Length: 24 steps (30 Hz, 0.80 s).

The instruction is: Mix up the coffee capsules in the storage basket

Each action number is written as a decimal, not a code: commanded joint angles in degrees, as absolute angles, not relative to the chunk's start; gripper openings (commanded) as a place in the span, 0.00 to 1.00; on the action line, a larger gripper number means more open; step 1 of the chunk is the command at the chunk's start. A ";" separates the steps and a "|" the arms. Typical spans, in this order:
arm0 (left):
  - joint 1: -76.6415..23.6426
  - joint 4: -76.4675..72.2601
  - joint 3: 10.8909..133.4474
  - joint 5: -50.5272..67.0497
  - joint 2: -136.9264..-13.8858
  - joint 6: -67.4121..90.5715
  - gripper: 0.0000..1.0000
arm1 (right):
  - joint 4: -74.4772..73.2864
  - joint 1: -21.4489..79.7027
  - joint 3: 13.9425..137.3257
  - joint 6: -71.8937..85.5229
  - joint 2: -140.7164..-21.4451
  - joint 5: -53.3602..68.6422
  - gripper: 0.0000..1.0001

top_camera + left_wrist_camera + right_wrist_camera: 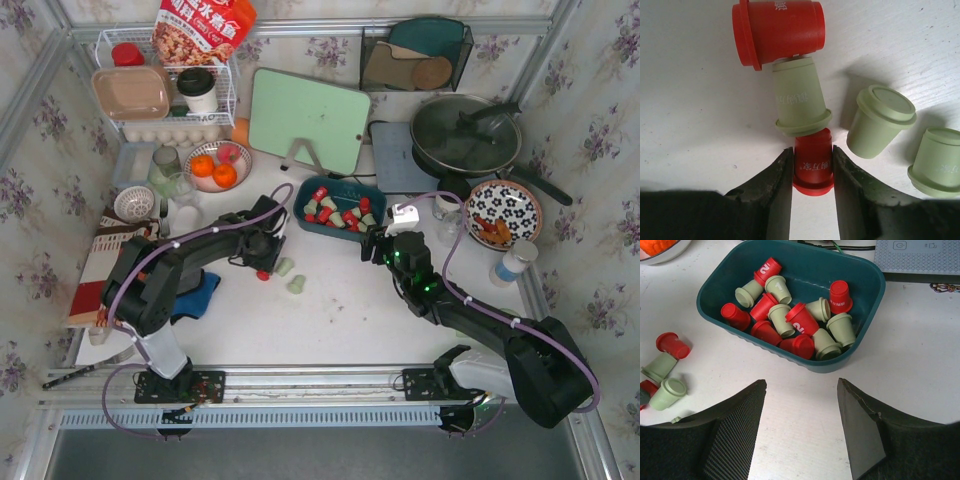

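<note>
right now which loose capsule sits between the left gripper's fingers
The small red capsule against the pale green capsule's rim: the left gripper clamps it, the rest lie clear.

One green capsule [939, 161] cut by right edge, red capsule [647, 387] by top edge

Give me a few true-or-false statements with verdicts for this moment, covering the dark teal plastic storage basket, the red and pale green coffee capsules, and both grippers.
1. The dark teal plastic storage basket holds both red and pale green coffee capsules. True.
2. The right gripper is holding a pale green capsule. False: its jaws stand open and empty, just in front of the basket.
3. The left gripper has its fingers on either side of a small red capsule lying on the white table. True.
4. Every capsule is inside the basket. False: several loose capsules, red and green, lie on the table outside it.
</note>
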<state>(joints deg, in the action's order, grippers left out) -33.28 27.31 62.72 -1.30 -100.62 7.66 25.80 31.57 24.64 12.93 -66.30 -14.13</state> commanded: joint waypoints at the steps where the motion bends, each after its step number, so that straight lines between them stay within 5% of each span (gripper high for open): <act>1: -33.22 27.84 62.49 -0.84 -102.15 8.27 0.37 | 26.89 31.64 24.97 12.39 -66.23 -14.06 0.67; 11: -33.22 27.88 63.76 -2.21 -104.47 9.36 0.32 | 26.72 31.61 25.01 12.38 -65.84 -13.98 0.66; 24: -33.31 20.06 70.76 5.53 -90.39 13.27 0.28 | 26.73 31.64 25.01 12.74 -65.66 -13.58 0.66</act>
<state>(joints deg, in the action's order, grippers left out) -33.30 26.11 66.41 1.13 -89.45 11.99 25.78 31.57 24.64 12.93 -65.93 -13.58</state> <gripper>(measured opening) 0.358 0.665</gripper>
